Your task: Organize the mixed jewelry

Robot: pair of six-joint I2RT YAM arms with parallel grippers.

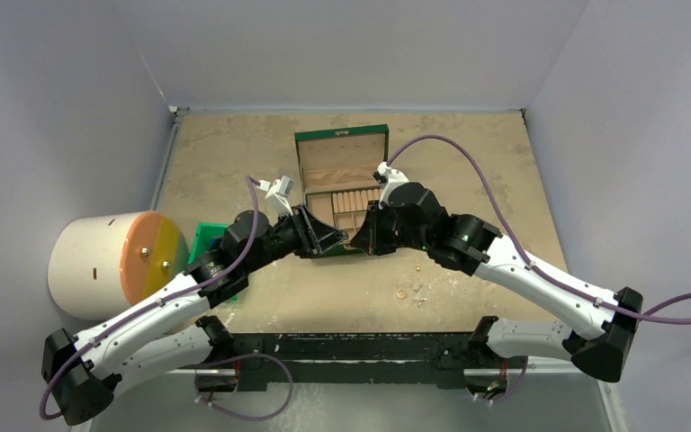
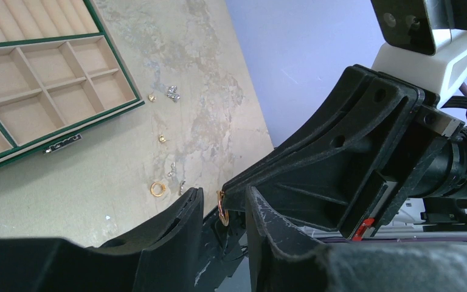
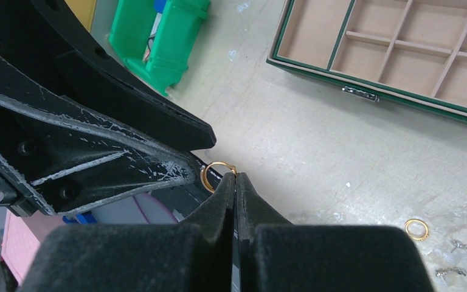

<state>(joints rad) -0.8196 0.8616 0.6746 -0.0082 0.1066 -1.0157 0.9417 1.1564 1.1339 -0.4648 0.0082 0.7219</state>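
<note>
You're mid-handover, I'd judge: your right hand (image 3: 236,177) is pressed together, pinching a gold ring (image 3: 217,162) at six o'clock of the green box (image 1: 341,135). Your left hand (image 2: 223,193) looks part-spread around it. Next, close left, then release right.

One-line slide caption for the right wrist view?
Right gripper pinching a gold ring beside the left gripper, open green jewelry box behind.

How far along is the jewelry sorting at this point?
Nothing looks sorted: the green box compartments in view are bare. In hand: the right gripper pinches a gold ring between the left gripper's open fingers, apparently a handover. Left: another gold ring and silver bits loose on the table.
</note>
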